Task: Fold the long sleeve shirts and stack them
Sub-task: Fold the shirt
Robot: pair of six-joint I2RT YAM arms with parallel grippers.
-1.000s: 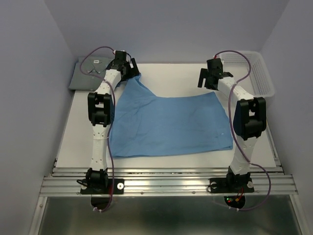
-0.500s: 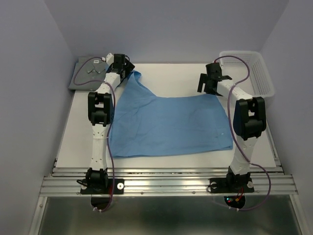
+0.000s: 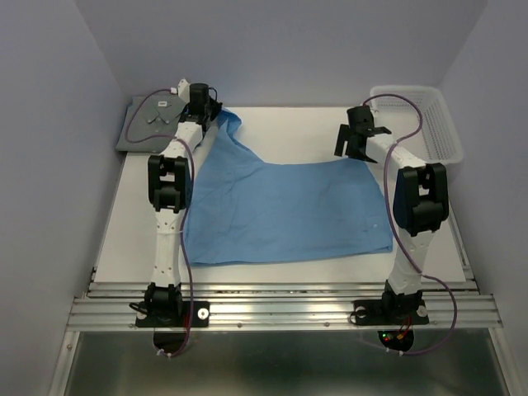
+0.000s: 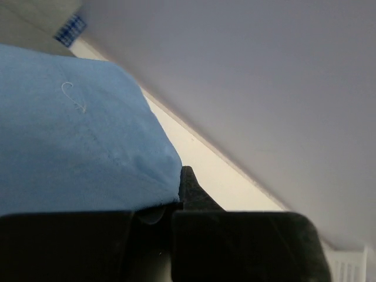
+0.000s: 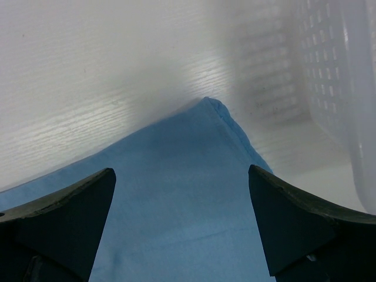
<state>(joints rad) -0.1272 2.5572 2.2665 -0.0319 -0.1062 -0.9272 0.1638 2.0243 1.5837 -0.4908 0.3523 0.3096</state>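
Corner pinch
We saw the left end effector (image 3: 214, 114) clamped on a far corner of the thin sky-blue shirt (image 3: 280, 206) spread on the white bench (image 3: 289, 132); the right end effector (image 5: 182, 176) gaped wide.

I am seeing bare table (image 3: 297, 136) lying open along the far edge between the two corners. The basket (image 3: 437, 132) is blocking the far right corner, the grey shirt (image 3: 140, 136) is filling the far left corner, and the blue shirt (image 3: 280, 210) is covering the middle.
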